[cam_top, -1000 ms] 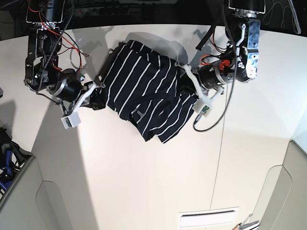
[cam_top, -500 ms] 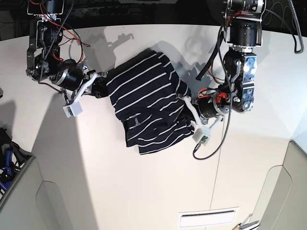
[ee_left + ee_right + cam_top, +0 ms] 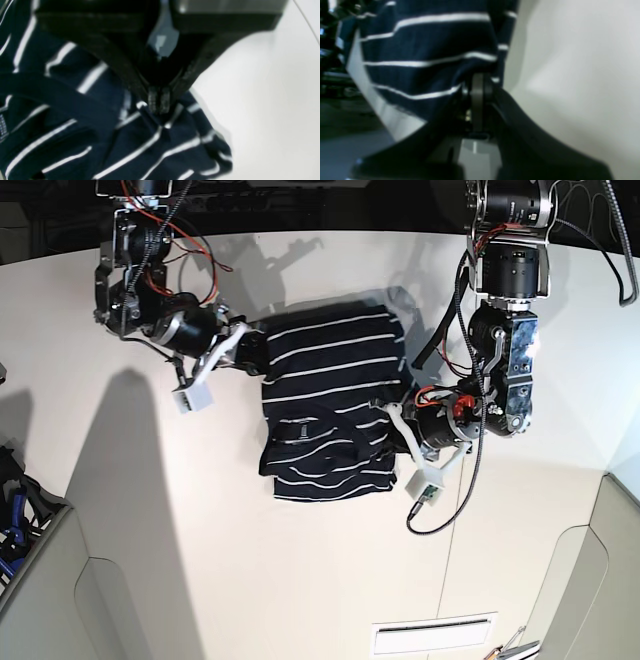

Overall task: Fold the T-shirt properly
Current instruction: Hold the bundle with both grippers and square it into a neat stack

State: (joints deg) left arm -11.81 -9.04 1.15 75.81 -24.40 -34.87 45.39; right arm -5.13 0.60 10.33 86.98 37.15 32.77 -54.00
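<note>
The T-shirt is dark navy with thin white stripes. It hangs bunched above the white table between my two arms, with a small label showing near the collar. My left gripper is shut on the shirt's right edge; the left wrist view shows its fingertips pinched on striped cloth. My right gripper is shut on the shirt's upper left edge; the right wrist view shows its closed tips holding the fabric.
A grey bin wall stands at the lower left with blue items inside. A second grey panel is at the lower right. A white vent plate lies near the front edge. Cables hang from the left arm.
Both arms have swung the shirt round: the right gripper moved right, the left gripper moved slightly down. The shirt now hangs squarer, stripes nearly horizontal.
</note>
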